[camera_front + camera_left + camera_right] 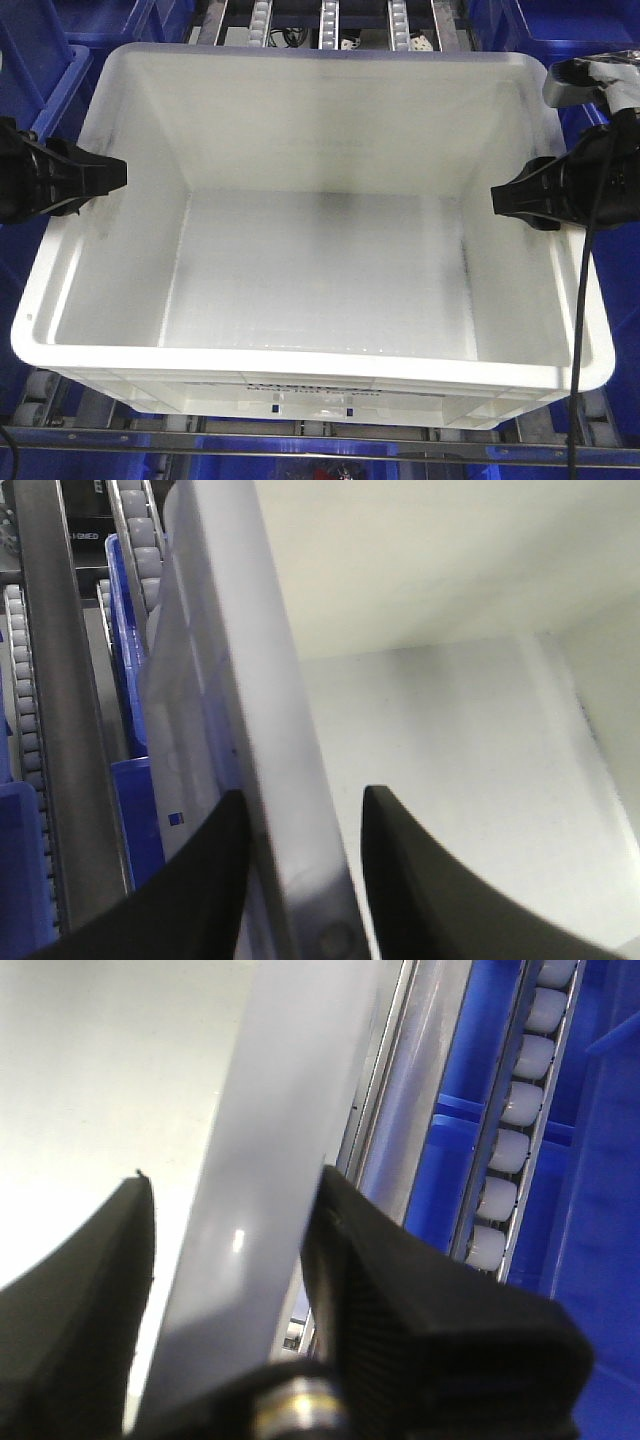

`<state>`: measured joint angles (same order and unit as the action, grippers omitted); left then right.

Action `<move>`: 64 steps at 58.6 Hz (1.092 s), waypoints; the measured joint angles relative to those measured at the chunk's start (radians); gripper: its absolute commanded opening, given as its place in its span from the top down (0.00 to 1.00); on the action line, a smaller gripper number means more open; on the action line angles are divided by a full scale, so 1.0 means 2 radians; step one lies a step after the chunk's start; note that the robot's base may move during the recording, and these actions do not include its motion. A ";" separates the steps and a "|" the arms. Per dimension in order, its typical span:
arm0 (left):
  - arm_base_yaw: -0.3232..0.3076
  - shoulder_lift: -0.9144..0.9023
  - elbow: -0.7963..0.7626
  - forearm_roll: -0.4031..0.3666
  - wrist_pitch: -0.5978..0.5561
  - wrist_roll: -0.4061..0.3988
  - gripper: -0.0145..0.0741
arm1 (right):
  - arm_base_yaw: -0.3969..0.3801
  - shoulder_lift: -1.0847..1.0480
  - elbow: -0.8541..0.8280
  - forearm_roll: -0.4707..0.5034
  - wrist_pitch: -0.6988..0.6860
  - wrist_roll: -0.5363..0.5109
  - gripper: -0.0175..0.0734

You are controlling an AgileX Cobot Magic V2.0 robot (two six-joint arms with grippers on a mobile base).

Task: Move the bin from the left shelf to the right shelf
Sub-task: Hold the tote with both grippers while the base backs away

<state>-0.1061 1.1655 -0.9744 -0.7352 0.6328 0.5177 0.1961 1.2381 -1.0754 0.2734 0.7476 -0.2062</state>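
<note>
The left gripper (120, 172) straddles the left wall of the bin (310, 130), jaws closed on it. The bin rests on the roller shelf (328, 18). The right gripper (497, 198) straddles the right wall in the same way, clamped.

shelf bed: roller tracks (328, 20), pale wheels in metal channels, running front to back
front edge: thin metal rail (250, 437) across the bottom of the front view
surroundings: blue bins (35, 40) left, right, behind and on the level below
light: even, diffuse, cool white
</note>
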 measured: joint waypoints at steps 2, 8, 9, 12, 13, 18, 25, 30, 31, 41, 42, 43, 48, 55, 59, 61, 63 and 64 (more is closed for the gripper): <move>0.000 0.000 0.000 0.000 0.000 0.000 0.84 | 0.000 0.000 0.000 0.000 0.000 0.000 0.81; 0.000 0.000 0.000 0.000 0.000 0.000 0.84 | 0.000 0.000 0.000 0.000 0.000 0.000 0.81; 0.000 0.000 0.000 0.000 0.000 0.000 0.84 | 0.000 0.000 0.000 0.000 0.000 0.000 0.81; 0.000 0.000 0.000 0.000 0.000 0.000 0.84 | 0.000 0.000 0.000 0.000 0.000 0.000 0.81; 0.000 0.000 0.000 0.000 0.000 0.000 0.84 | 0.000 0.000 0.000 0.000 0.000 0.000 0.81; 0.000 0.000 0.000 0.000 0.000 0.000 0.84 | 0.000 0.000 0.000 0.000 0.000 0.000 0.81; 0.000 0.000 0.000 0.000 0.000 0.000 0.84 | 0.000 0.000 0.000 0.000 0.000 0.000 0.81; 0.000 0.000 0.000 0.000 0.000 0.000 0.84 | 0.000 0.000 0.000 0.000 0.000 0.000 0.81; 0.000 0.000 0.000 0.000 0.000 0.000 0.84 | 0.000 0.000 0.000 -0.001 0.000 0.000 0.81; 0.000 0.000 0.000 0.000 0.000 0.000 0.84 | 0.000 0.000 0.000 -0.001 0.000 0.000 0.81; 0.000 0.000 0.000 0.000 0.000 0.000 0.84 | 0.000 0.000 0.000 -0.001 0.000 0.000 0.81; 0.000 0.000 0.000 0.000 0.000 0.000 0.84 | 0.000 0.000 0.000 -0.001 0.000 0.000 0.81; 0.000 0.000 0.000 0.000 0.000 0.000 0.84 | 0.000 0.000 0.000 -0.001 0.000 0.000 0.81; 0.000 0.000 0.000 0.000 0.000 0.000 0.84 | 0.000 0.000 0.000 -0.001 0.001 0.000 0.81; 0.000 0.000 0.000 0.000 0.000 0.000 0.84 | 0.000 0.000 0.000 -0.001 0.001 0.000 0.81; 0.000 0.000 0.000 0.000 0.000 0.000 0.84 | 0.000 0.000 0.000 -0.001 0.001 0.000 0.81; 0.000 0.000 0.000 0.000 0.000 0.000 0.84 | 0.000 0.000 0.000 -0.001 0.001 0.000 0.81; 0.000 0.000 0.000 0.000 0.000 0.000 0.84 | 0.000 0.000 0.000 -0.001 0.001 0.000 0.81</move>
<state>-0.1061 1.1655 -0.9744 -0.7352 0.6328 0.5177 0.1961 1.2381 -1.0754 0.2723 0.7494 -0.2062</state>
